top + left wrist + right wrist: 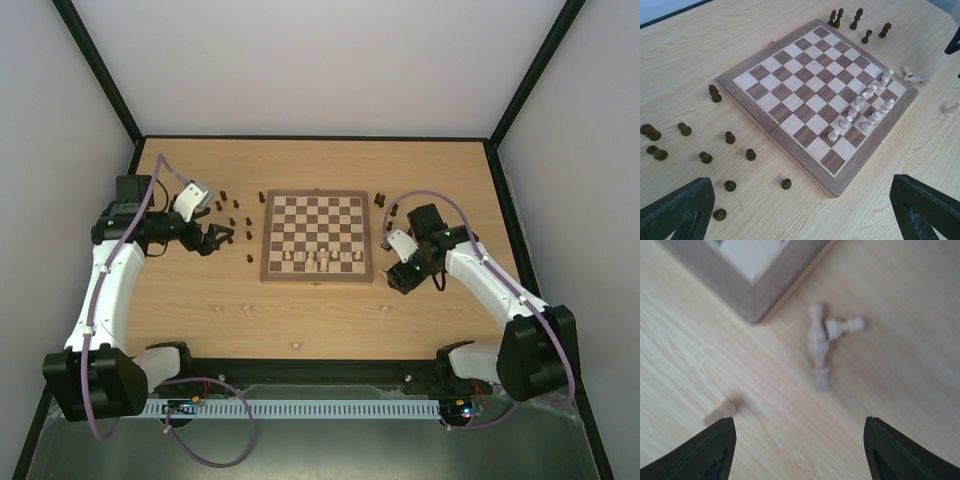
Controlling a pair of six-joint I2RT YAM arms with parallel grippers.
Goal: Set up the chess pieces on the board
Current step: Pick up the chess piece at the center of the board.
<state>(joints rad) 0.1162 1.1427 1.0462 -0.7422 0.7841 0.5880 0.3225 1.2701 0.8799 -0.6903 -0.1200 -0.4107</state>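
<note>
The board (pixel 316 206) lies mid-table, with several cream pieces (pixel 322 259) standing on its near rows; it also shows in the left wrist view (pixel 790 80). Several dark pieces (pixel 730 137) stand scattered on the table left of the board, more at its far right corner (pixel 380 199). My left gripper (pixel 212 240) is open and empty, left of the board, above the dark pieces. My right gripper (pixel 398 280) is open and empty, just right of the board's near right corner (pixel 752 310). Two cream pieces (pixel 818 347) lie on their sides ahead of its fingers.
The tabletop (pixel 320 320) is light wood, walled by a black frame. Three loose cream pieces (pixel 296 346) lie on the table near the front edge. A cable tray (pixel 300 408) runs along the front between the arm bases.
</note>
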